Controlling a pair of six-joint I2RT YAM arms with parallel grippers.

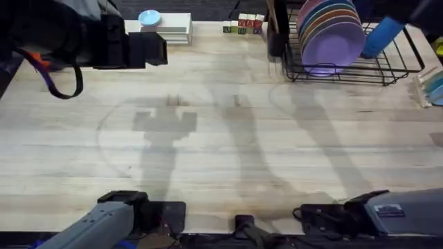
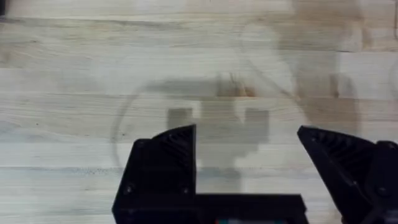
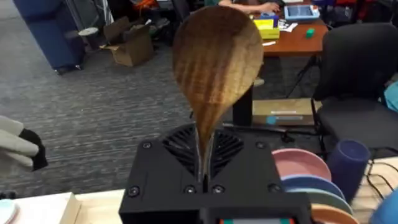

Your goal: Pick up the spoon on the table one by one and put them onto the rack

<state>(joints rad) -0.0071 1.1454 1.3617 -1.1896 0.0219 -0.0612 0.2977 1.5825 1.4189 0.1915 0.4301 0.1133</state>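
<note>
My right gripper (image 3: pixel 204 180) is shut on the slim handle of a brown wooden spoon (image 3: pixel 216 62), which stands with its round bowl up. Past it lie the table's far edge and the room, with the plates (image 3: pixel 305 174) close beside. The black wire rack (image 1: pixel 394 66) stands at the table's back right, bearing pink, orange, teal and purple plates (image 1: pixel 332 31). My left gripper (image 2: pixel 245 134) hangs open over bare table (image 2: pixel 74 74) with nothing between its fingers. In the overhead view it shows large and dark at the upper left (image 1: pixel 149 48).
Small lettered wooden blocks (image 1: pixel 242 26) sit at the back edge left of the rack. A white stack with a blue dish (image 1: pixel 163 26) is at the back centre-left. A blue cup (image 1: pixel 384 34) stands in the rack's right part.
</note>
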